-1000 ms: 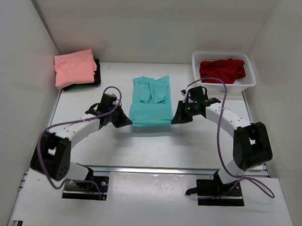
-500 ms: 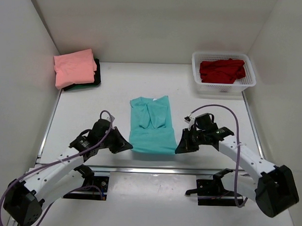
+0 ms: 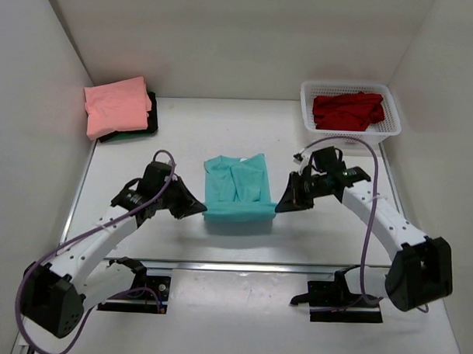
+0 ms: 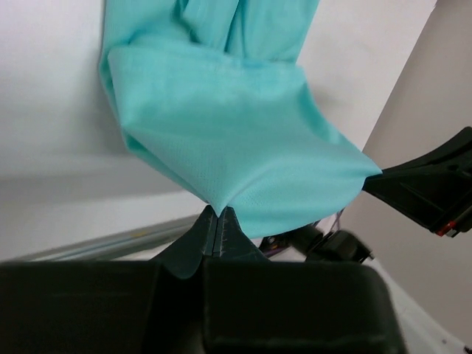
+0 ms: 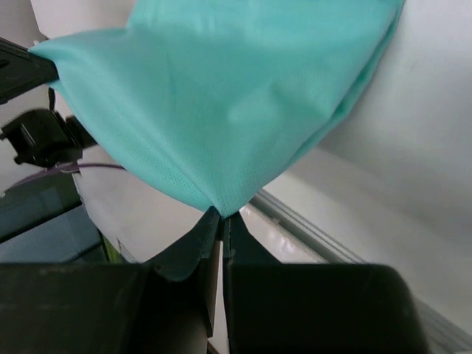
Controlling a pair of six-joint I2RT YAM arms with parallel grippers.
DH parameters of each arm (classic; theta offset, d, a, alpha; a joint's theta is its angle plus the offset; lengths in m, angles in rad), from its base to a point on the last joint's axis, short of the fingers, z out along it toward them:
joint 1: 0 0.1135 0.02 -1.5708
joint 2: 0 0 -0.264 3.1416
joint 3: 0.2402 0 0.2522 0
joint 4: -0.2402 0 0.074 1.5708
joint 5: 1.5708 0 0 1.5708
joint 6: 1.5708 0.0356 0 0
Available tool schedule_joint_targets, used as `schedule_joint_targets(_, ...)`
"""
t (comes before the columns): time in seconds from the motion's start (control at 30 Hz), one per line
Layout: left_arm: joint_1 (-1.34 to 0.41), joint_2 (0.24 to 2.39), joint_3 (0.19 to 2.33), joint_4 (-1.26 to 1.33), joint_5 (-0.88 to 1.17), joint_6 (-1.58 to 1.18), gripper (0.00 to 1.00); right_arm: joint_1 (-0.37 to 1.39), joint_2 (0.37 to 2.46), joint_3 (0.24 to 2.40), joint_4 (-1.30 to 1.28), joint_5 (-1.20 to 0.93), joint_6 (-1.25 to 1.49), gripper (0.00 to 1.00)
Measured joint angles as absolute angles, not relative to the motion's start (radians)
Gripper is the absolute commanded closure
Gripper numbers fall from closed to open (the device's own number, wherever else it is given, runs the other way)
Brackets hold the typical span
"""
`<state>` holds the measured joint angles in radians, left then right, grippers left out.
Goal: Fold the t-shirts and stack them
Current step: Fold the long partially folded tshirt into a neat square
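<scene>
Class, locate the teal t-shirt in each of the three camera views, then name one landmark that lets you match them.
Top external: teal t-shirt at the centre of the table, between left gripper and right gripper.
Left wrist: teal t-shirt fills the upper middle, corner pinched at bottom centre.
Right wrist: teal t-shirt fills the top, corner pinched at bottom centre.
Shared landmark: the hem stretched between both grippers.

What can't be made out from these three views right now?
- Top view: the dark t-shirt is nearly all covered by the salmon pink t-shirt.
- Top view: the white mesh basket walls hide the red t-shirt's lower part.
- Wrist views: the teal t-shirt fills most of both frames; the other shirts and basket lie outside the edges.
</scene>
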<state>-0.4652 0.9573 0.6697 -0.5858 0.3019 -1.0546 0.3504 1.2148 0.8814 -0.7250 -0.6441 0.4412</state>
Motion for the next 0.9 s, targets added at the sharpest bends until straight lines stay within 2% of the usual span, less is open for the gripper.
schedule_joint_targets(0.33,-0.325,1.354,0.992,-0.536,0.324,-0.948,0.98,0.265,1.61,1.307,-0.795,-0.657,0.326,1.0)
schedule_joint_targets(0.4,-0.306,1.434,1.044,-0.515,0.316,-0.93,0.82,0.252,1.705,1.404,-0.8,-0.652,0.315,0.97)
schedule_joint_targets(0.43,-0.295,1.471,1.067,-0.507,0.311,-0.923,0.65,0.247,1.753,1.457,-0.799,-0.651,0.314,0.87)
schedule_joint_targets(0.47,-0.284,1.512,1.09,-0.493,0.305,-0.913,0.57,0.244,1.806,1.512,-0.787,-0.65,0.315,0.83)
schedule_joint_targets(0.53,-0.257,1.588,1.129,-0.459,0.283,-0.903,0.55,0.233,1.903,1.612,-0.752,-0.643,0.319,0.76)
schedule_joint_targets(0.57,-0.241,1.623,1.144,-0.436,0.274,-0.898,0.55,0.226,1.948,1.657,-0.728,-0.638,0.323,0.67)
schedule_joint_targets(0.77,-0.152,1.716,1.179,-0.326,0.26,-0.874,0.61,0.188,2.056,1.816,-0.657,-0.583,0.34,0.63)
schedule_joint_targets(0.83,-0.14,1.711,1.179,-0.309,0.255,-0.857,0.6,0.18,2.043,1.817,-0.638,-0.578,0.336,0.63)
schedule_joint_targets(0.9,-0.147,1.703,1.172,-0.299,0.25,-0.833,0.5,0.172,2.013,1.773,-0.617,-0.577,0.336,0.63)
